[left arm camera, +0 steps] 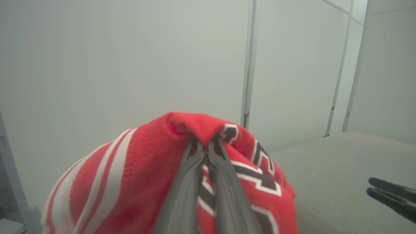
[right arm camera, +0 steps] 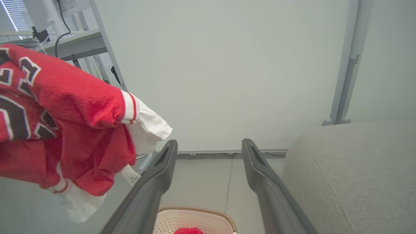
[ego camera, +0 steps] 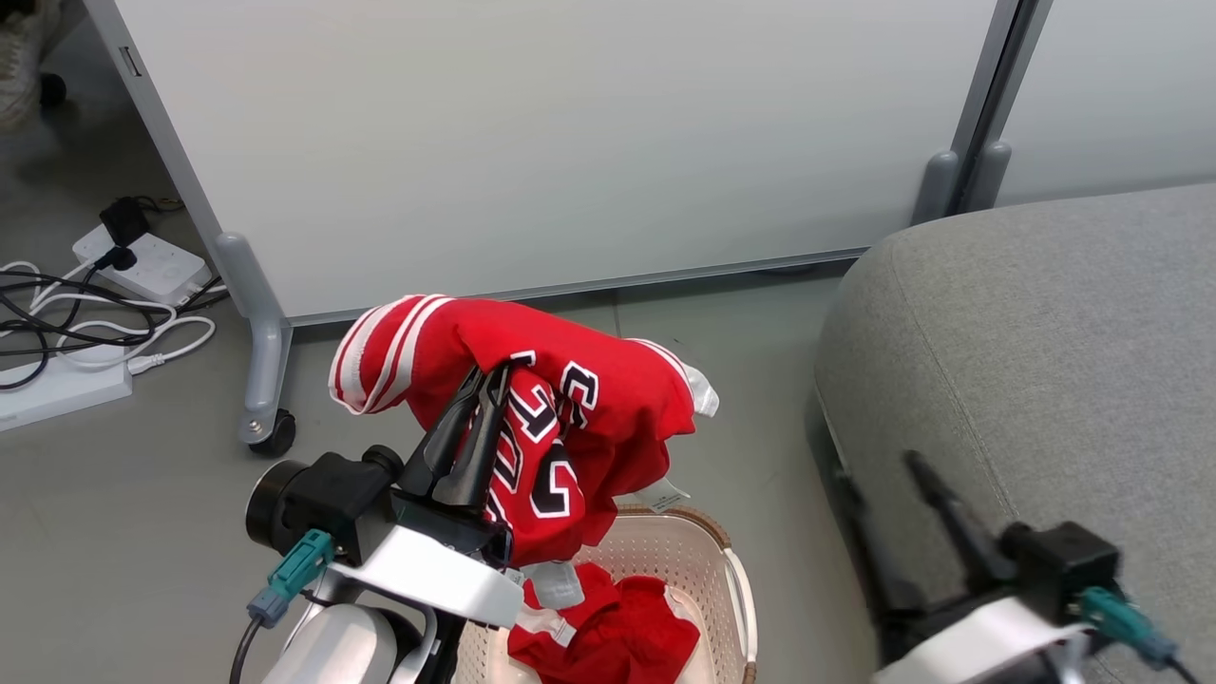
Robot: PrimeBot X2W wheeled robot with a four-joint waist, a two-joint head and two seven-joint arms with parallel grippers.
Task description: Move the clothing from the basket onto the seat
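To the far left of the basket [ego camera: 665,556], a white power strip [ego camera: 142,264] lies on the floor [ego camera: 123,541] among looped black and white cables [ego camera: 57,328]. Closer to the basket, also on its left, stands the wheeled foot [ego camera: 266,423] of a pale partition panel [ego camera: 570,142], which runs behind the basket. Above the basket's left side the left gripper [ego camera: 486,375] is clenched on a red garment [ego camera: 617,408]. Its two dark fingers are pressed together into a fold of the cloth near the black-and-white lettering. The garment is lifted above the basket, bunched over the fingertips, with striped trim drooping to the left and a small white tag hanging just over the basket's back rim. Inside the basket a second red garment [ego camera: 617,636] lies crumpled against the perforated wall. To the right of the basket, with a strip of floor between, sits the grey seat [ego camera: 1045,332], bare where it shows. The right gripper [ego camera: 879,473] hovers at the seat's near edge, right of the basket, its fingers spread wide and holding nothing.
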